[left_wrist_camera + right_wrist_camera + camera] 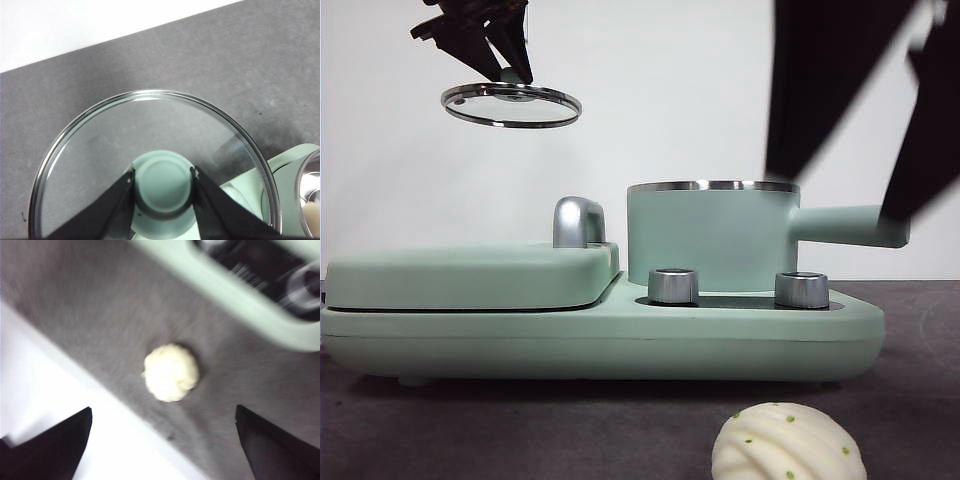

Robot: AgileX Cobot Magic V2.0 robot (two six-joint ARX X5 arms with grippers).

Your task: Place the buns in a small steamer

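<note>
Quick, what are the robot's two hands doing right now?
Left gripper: shut on the green knob of the glass lid, held up in the air.
Right gripper: open, holding nothing, above the ridged bun.

Bright, even light fills all views against a white backdrop. The right wrist view is smeared with motion blur, softening the bun (170,372) and the table (100,315). Glare streaks the glass lid (150,150); the front view's dark arm (830,80) looms blurred
</note>
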